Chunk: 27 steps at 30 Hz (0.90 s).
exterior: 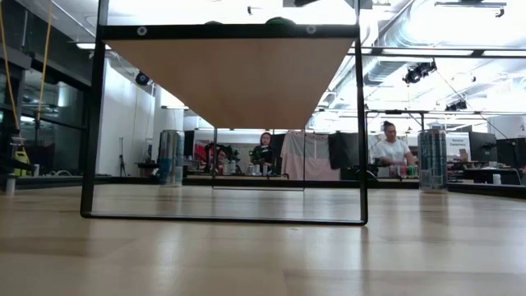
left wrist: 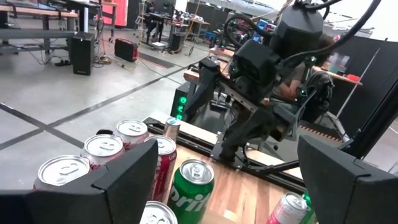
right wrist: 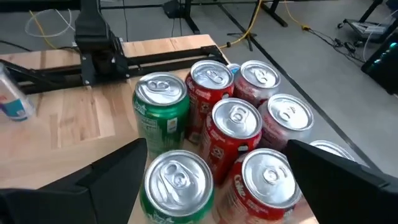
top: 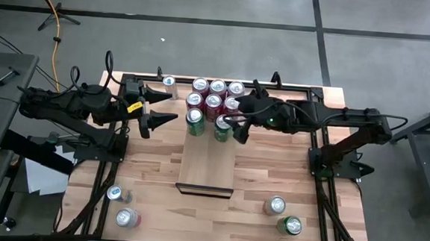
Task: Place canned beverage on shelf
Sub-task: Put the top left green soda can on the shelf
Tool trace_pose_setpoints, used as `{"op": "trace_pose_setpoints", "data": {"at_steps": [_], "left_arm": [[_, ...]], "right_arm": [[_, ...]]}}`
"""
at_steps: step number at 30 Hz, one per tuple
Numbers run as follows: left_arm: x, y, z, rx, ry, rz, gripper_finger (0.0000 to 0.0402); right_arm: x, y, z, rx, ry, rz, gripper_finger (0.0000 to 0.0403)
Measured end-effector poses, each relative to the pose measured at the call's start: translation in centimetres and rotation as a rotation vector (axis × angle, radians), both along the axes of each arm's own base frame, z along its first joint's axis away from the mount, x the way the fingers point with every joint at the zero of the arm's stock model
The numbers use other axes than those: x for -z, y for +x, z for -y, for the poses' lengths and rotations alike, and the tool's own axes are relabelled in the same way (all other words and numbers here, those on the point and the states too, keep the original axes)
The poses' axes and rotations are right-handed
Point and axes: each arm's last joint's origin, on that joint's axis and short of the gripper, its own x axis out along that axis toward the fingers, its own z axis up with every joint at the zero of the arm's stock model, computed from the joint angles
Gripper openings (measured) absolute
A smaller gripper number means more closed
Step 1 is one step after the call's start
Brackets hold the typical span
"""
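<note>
both grippers spread: right gripper (top: 232, 127) over a green can (top: 223, 128) (seemingly untouched), red cans (top: 215, 95) crowding behind.

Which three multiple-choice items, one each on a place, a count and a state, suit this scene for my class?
1. Where is the cluster of cans? A. at the far end of the shelf B. at its near end C. on the floor
2. How many green cans are in the cluster? A. none B. two C. five
3. The right gripper is: A. open B. shut on a red can C. out of view

1 A: the cans crowd the shelf's far end.
2 B: two green cans stand at the cluster's front.
3 A: its fingers are spread wide above a green can, while the left gripper waits open beside the cluster.
</note>
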Motion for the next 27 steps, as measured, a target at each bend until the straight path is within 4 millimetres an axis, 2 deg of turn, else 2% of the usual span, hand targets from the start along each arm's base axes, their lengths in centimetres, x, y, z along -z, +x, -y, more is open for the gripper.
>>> {"op": "trace_pose_setpoints", "data": {"at_steps": [11,16,22,27], "left_arm": [[0.3,0.8,0.2,0.006,0.073,-0.033,0.0317],[0.8,2.0,0.6,0.086,0.13,-0.082,0.0317],[0.9,2.3,0.8,0.134,0.181,-0.088,0.0316],[1.0,1.4,0.6,0.132,0.201,-0.049,0.0297]], "right_arm": [[0.0,-0.2,-0.3,-0.116,0.013,-0.028,0.0371],[0.2,-0.3,-0.3,-0.103,0.062,-0.034,0.0361],[1.3,-1.3,-0.4,-0.056,0.123,-0.163,0.0308],[2.4,-2.4,-1.1,-0.025,0.168,-0.297,0.0229]]}}
